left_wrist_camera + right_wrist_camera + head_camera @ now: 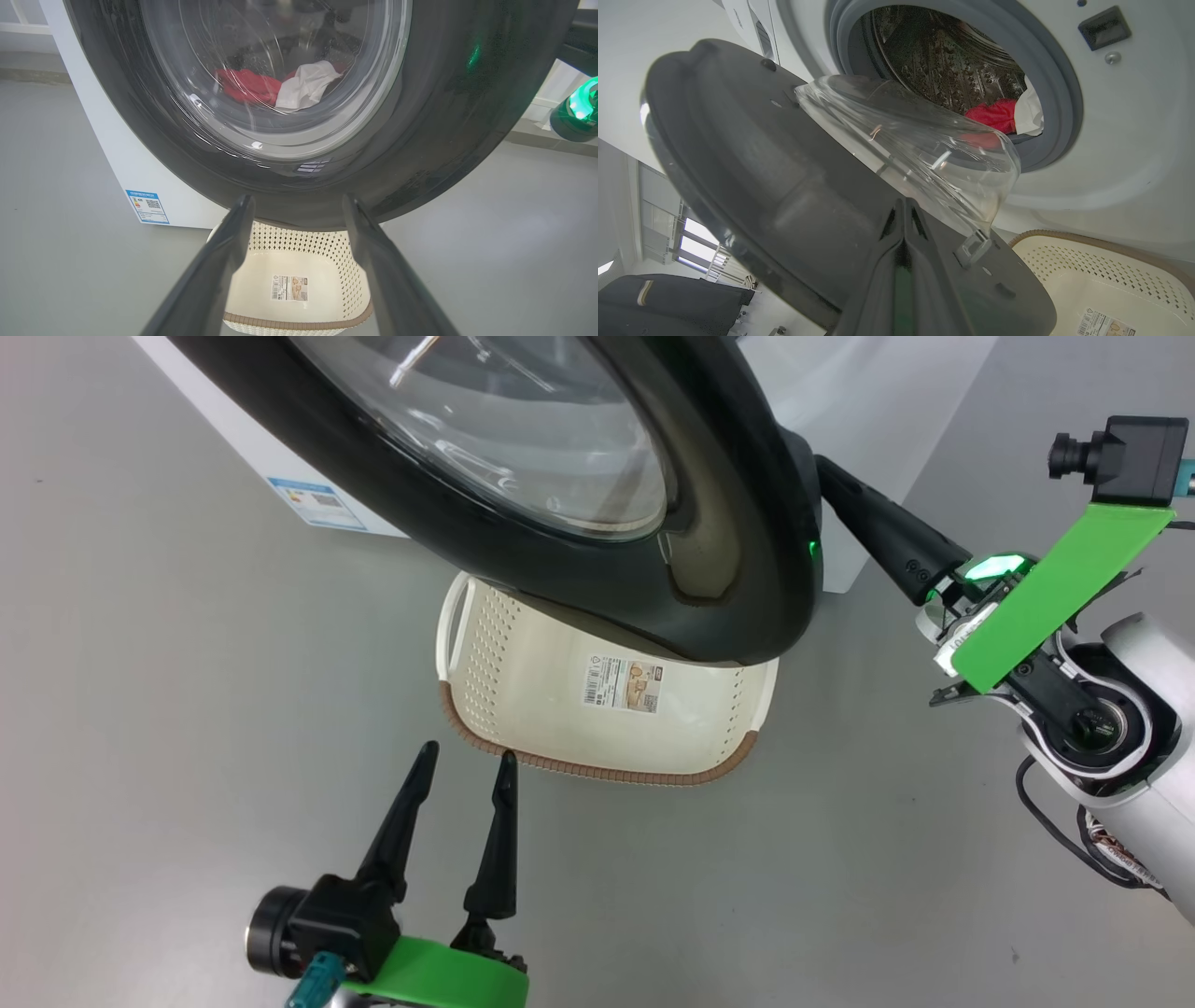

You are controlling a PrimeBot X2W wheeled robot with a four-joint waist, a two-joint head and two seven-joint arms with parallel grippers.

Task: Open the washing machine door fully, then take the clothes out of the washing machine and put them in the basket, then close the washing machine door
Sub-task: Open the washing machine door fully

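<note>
The washing machine door (523,485) stands partly open, its black rim hanging over the far half of the one basket (541,709). The basket's near brown rim and both side handles lie clear of the door's lower edge. Beyond the door is the washing machine (1111,140); its grey rubber ring (1059,93) and steel drum (943,56) are exposed past the door's glass bowl (924,144).

One bundle of clothes (994,114), red with a white part, lies low in the drum behind the door. In the left wrist view it also shows through the glass.

The right gripper (840,490) has its two fingers pressed together with nothing between them. Its tip passes behind the door's free edge and, in the right wrist view, lies along the door's dark inner face. The left gripper (469,752) is spread wide and empty, below the door, with its tips near the basket's brown rim. I cannot tell whether they touch it.

Bare grey floor (187,709) stretches left of the door and below it, and another strip lies to the door's right.

There are two labels. A blue one (316,504) with a square code sits low on the machine, left of the door. A barcode sticker (624,683) lies on the basket's bottom under the door's edge. The print on both is too small to read.
</note>
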